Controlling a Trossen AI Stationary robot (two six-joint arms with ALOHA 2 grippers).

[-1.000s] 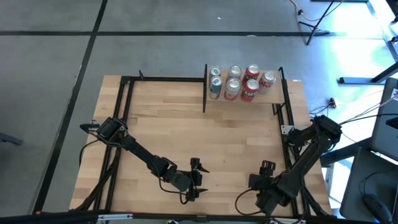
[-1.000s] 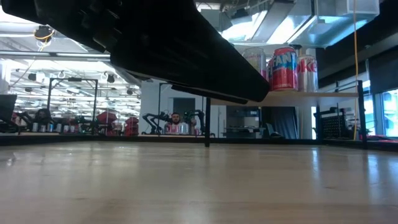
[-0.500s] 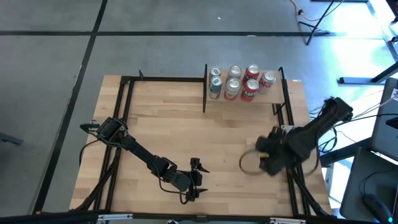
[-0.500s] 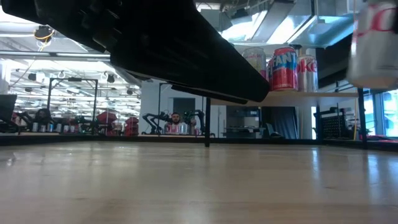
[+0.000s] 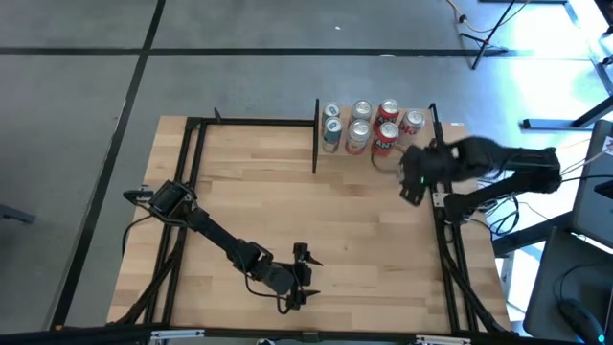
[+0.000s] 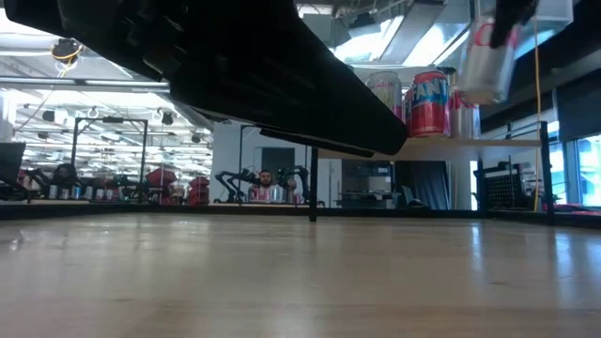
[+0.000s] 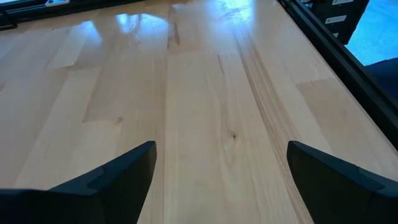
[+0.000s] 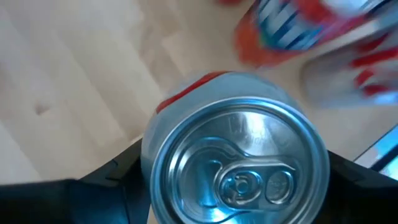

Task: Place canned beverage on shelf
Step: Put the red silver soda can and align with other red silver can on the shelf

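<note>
A silver can with red lettering (image 6: 484,56) hangs in the air just in front of the shelf (image 6: 470,143), with my right gripper (image 5: 410,178) shut on it. From above, the can's top with its pull tab (image 8: 233,165) fills the right wrist view. The shelf is a small wood board between black posts at the table's far right (image 5: 423,146). Several red and silver cans (image 5: 372,126) stand on it. My left gripper (image 5: 302,275) stands open low over the table near its front edge, with only bare wood between its fingers (image 7: 217,180). My right gripper pinches the can's side wall just under the top rim (image 8: 152,168) between its two fingers, one on each side. The fingers come from above, slanting down. The can hangs below them, lifted clear, its top up and slightly tilted.
A black metal frame (image 5: 192,192) runs along the table's left, far and right sides. The shelf's black posts (image 5: 315,134) stand on either side of the board. Bare tabletop (image 5: 335,211) lies between the two arms.
My right gripper has swung from the table's near right corner up and toward the far edge, up to the shelf, turning as it went. It has kept its hold, and the can has risen with it, clear of the table.
</note>
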